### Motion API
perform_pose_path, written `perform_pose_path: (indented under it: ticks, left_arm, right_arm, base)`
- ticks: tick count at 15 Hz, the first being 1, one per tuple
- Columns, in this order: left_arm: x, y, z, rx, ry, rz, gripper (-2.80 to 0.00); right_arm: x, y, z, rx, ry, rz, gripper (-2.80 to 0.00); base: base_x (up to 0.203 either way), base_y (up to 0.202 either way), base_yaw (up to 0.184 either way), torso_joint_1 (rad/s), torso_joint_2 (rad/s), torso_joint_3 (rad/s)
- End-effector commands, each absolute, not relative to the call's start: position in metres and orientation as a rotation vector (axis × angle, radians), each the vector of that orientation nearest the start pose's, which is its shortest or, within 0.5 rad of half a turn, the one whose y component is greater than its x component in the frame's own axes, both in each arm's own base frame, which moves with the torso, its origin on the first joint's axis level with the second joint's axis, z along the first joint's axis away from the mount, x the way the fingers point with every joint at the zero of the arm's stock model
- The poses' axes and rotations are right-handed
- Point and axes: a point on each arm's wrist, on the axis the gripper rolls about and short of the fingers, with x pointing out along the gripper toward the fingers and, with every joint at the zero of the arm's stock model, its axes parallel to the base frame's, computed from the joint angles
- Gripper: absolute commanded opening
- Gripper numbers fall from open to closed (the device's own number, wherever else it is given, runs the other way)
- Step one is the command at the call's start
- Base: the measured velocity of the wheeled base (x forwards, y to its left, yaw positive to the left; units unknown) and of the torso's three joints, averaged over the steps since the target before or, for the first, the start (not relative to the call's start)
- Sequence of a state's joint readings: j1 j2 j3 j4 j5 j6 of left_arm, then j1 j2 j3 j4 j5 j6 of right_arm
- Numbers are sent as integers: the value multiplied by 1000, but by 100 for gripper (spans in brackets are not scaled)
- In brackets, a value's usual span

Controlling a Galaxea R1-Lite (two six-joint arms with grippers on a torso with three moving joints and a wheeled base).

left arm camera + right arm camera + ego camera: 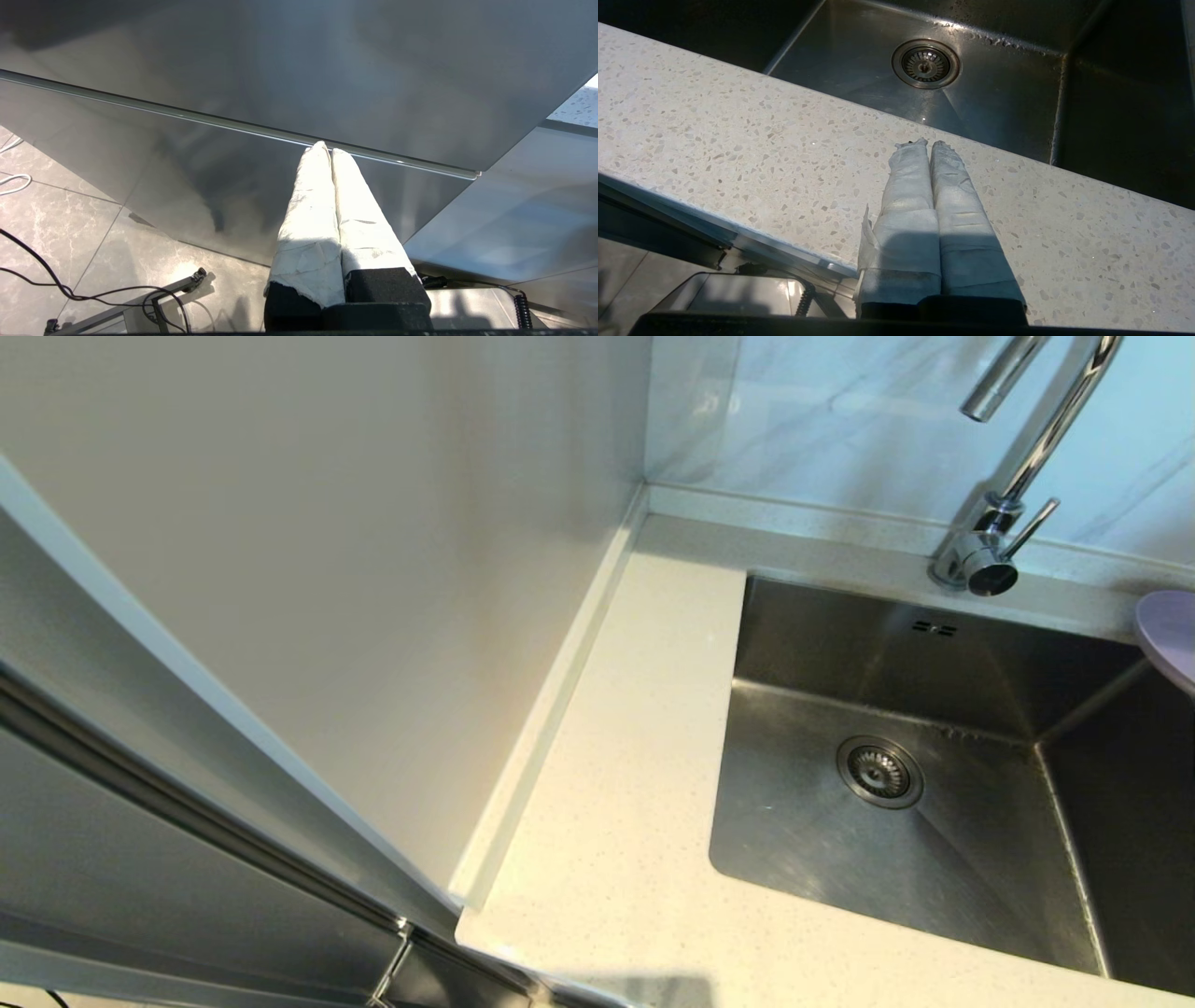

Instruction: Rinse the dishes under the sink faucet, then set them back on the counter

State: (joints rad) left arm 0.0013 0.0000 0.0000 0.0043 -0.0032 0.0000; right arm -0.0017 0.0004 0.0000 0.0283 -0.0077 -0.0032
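Right tool (928,144) pressed shut, empty, over surface (738,154) edge; sink (859,70) just ahead. Plate (1172,635) off to its right (mostly unseen): open before reaching. Left tool (326,150) shut, parked.

The top of the faucet (1027,476) is going off the picture's edge, and only a bit of the lilac plate (1172,635) is showing.
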Motion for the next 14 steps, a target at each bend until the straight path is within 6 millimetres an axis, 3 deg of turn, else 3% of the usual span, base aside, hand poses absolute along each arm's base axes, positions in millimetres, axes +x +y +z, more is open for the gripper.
perform_pose_path:
  ticks: [1,14]
  left_arm:
    - [-23,0,75,0,5,-2,-280]
    - [-23,0,75,-1,5,-2,-280]
  right_arm:
    - [-22,0,70,-5,43,-9,-280]
    - [-22,0,70,0,43,-9,-280]
  base:
    - [0,0,0,0,0,0]
    - [0,0,0,0,0,0]
